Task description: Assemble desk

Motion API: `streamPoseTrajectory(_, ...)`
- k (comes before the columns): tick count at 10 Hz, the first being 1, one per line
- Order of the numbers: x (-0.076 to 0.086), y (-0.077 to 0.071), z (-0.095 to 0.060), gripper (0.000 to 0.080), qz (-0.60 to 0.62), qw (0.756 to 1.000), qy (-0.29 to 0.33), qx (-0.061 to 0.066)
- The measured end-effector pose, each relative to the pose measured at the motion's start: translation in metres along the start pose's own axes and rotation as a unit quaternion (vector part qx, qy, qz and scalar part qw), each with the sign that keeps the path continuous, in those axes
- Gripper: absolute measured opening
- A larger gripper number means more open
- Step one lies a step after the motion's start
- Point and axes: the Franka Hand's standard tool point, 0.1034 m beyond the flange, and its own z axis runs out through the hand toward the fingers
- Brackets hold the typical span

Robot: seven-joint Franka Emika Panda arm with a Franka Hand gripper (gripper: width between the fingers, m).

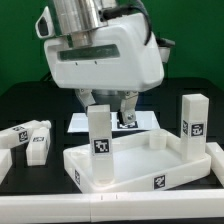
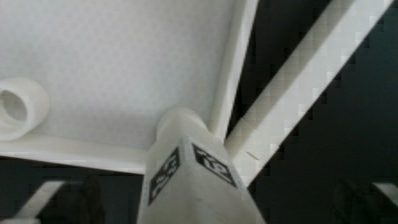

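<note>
White plastic rimmed desk top (image 1: 130,165) lies flat; a chunky white square-section tagged leg (image 1: 99,135) stands upright in its corner; the large white gripper (image 1: 108,103) above stands wide, holding nothing.

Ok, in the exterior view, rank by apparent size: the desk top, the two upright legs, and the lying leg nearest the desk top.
1. Desk top: largest.
2. Front upright leg and upright leg at the exterior view's right: alike, unranked.
3. Lying leg: looks smallest, possibly foreshortened.
</note>
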Motion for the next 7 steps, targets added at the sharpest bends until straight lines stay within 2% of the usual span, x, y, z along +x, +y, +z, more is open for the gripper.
streamPoseTrajectory(2,0.0005,0.0007,0.0,0.0649,-0.074,0.997,0.0,0.0)
streamPoseTrajectory(3,0.0022,0.0008,-0.0006,0.0649,-0.154,0.988,0.003,-0.004)
streamPoseTrajectory(4,0.0056,-0.0016,-0.0013,0.0649,-0.248,0.969,0.007,-0.007)
streamPoseTrajectory(6,0.0041,-0.0026,0.0026,0.0649,-0.297,0.955,0.007,-0.007)
streamPoseTrajectory(7,0.0044,-0.0023,0.0025,0.0538,-0.284,0.959,0.008,-0.007)
